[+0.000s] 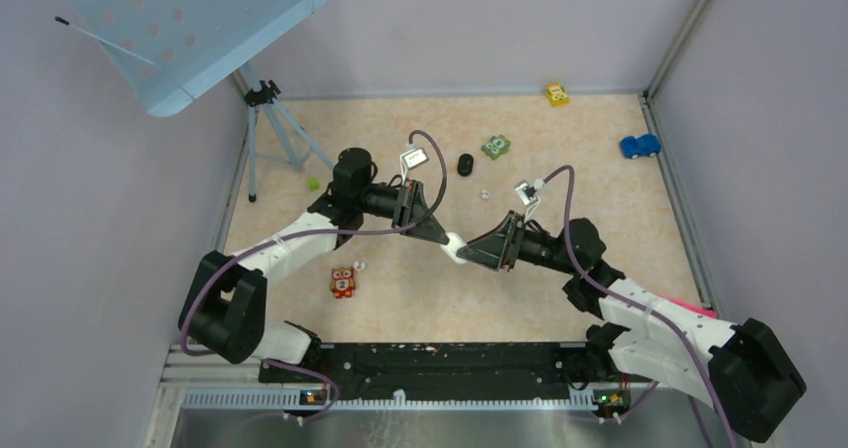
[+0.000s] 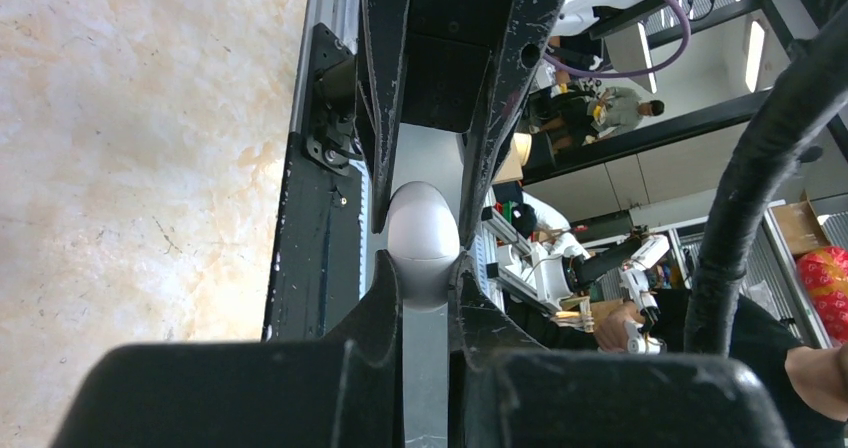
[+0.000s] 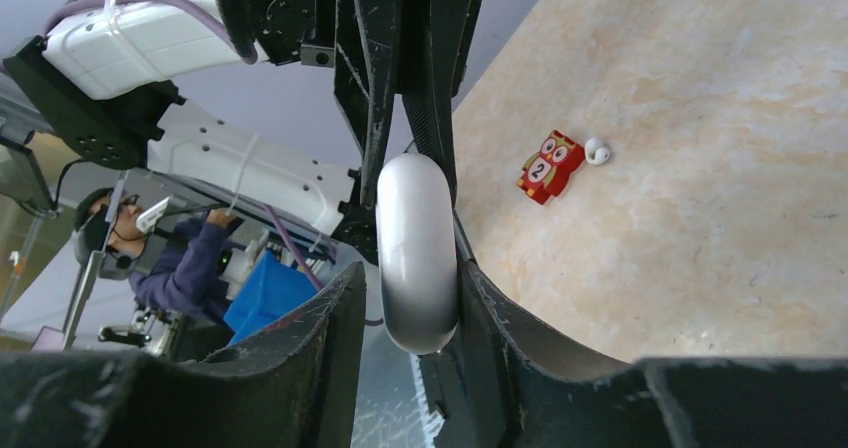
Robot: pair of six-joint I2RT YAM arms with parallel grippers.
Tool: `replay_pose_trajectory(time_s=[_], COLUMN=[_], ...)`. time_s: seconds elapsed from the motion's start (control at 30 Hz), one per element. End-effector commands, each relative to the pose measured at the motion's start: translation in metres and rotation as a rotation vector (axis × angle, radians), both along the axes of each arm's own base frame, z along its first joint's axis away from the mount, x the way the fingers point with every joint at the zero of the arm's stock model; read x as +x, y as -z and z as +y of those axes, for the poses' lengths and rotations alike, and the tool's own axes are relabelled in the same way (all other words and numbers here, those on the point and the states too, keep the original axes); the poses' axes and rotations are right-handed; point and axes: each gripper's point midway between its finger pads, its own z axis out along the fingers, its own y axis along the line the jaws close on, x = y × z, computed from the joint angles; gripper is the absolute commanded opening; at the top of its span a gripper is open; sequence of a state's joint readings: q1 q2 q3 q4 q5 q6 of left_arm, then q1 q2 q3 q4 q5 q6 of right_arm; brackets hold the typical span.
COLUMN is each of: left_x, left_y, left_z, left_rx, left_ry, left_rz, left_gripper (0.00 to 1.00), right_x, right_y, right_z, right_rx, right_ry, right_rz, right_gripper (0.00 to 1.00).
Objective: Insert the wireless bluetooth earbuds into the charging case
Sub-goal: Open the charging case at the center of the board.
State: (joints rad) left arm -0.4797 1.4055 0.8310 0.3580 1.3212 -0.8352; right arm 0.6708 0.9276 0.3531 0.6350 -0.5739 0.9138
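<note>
Top external view shows the case point(image 1: 456, 247) held above the table point(image 1: 600, 268), the left gripper point(image 2: 424, 271) clamped narrowly on 1 end and the right gripper point(image 3: 412, 268), about half closed, still closing around the other. 1 earbud point(image 3: 597, 150) lies on the table just beside the owl toy point(image 3: 549, 165), another earbud point(image 1: 484, 195) farther back. To open the case cleanly, keep the left grip firm and seat the right fingers wholly beyond the seam point(image 2: 422, 259) before pulling.
</note>
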Motion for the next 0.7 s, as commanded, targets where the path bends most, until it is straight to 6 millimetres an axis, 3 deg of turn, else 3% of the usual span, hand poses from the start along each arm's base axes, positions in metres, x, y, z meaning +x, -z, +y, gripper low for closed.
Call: replay_pose_trajectory(time_s=[0.0,0.17,0.57,0.67], left_x=[-0.007,-0.006,-0.011,-0.014], left_y=[-0.016,-0.009,-0.016,-0.017], left_z=[0.003,0.003,0.006,0.007], left_rx=[-0.051,-0.024,-0.053,-0.058], left_ry=[0.030,0.017,0.014,0.018], left_rz=[-0.089,-0.079,-0.127,-0.134], left_gripper=[0.00,0.00,0.00,0.00], right_x=[-0.006,-0.002,-0.002,-0.001], right_y=[-0.023,-0.037,-0.058,-0.058], right_z=[0.000,-0.006,-0.015,-0.009], right_rx=[0.102,0.225,0.516,0.529], right_ry=[-0.034,0.015,-0.028,-0.062], right_rz=[-0.054,-0.017,0.103,0.125], right_gripper=[0.38,0.36,0.26,0.25])
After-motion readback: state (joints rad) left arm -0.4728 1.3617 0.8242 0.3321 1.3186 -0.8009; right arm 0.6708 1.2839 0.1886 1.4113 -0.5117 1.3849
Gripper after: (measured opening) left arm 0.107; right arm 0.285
